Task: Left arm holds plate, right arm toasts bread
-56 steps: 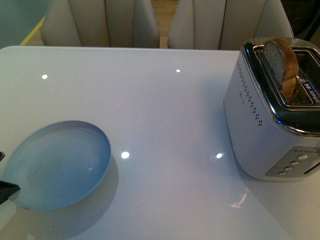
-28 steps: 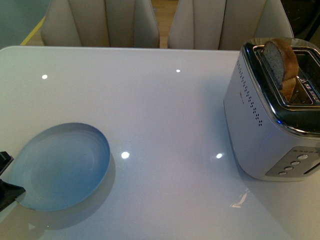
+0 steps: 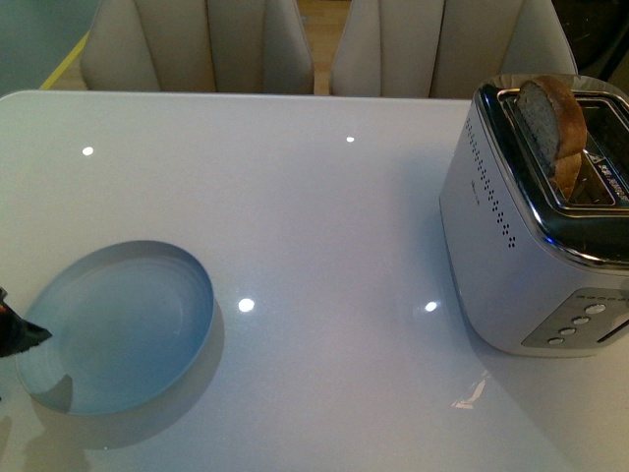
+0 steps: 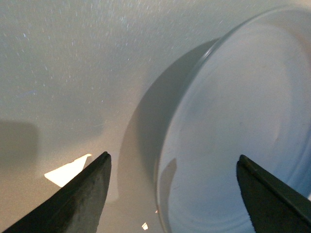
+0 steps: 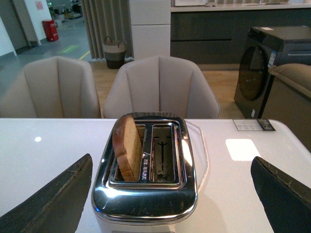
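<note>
Left pincer (image 4: 172, 194), mostly cut off, now wide astride plate (image 4: 233, 145) rim.

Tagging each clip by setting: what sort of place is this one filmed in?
Probably a showroom or lab set up like a dining area: a glossy white table with padded chairs, a toaster, and what looks like a washing machine by dark cabinets behind.

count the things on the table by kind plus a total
plate: 1
toaster: 1
bread slice, standing in the toaster's slot: 1
total: 3
</note>
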Tool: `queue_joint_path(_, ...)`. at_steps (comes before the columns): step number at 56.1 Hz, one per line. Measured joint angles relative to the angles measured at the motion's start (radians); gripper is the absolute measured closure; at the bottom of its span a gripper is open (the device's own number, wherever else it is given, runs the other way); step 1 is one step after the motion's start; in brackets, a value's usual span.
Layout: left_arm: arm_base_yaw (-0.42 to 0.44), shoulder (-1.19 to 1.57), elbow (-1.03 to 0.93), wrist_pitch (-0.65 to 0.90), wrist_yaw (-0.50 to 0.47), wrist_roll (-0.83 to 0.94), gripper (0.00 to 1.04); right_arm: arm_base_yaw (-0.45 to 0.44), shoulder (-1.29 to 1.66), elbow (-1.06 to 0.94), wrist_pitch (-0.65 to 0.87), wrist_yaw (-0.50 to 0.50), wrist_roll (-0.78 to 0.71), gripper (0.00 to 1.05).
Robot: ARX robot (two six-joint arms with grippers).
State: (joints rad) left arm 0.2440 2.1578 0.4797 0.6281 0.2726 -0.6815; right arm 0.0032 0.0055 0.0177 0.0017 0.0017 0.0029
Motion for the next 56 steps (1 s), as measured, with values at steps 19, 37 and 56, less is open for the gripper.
queue_joint_path(19,-0.048,-0.525,-0.011,-0.261,-0.139,0.009,0.07,0.0,0.0,0.0,0.0,0.0,0.0,0.09)
queue_joint_path(37,-0.19,-0.945,0.034,-0.588,-0.333,0.021,0.07,0.0,0.0,0.0,0.0,0.0,0.0,0.09)
queue_joint_path(56,-0.484,-1.047,0.146,-0.725,-0.539,-0.071,0.07,0.0,0.0,0.0,0.0,0.0,0.0,0.09)
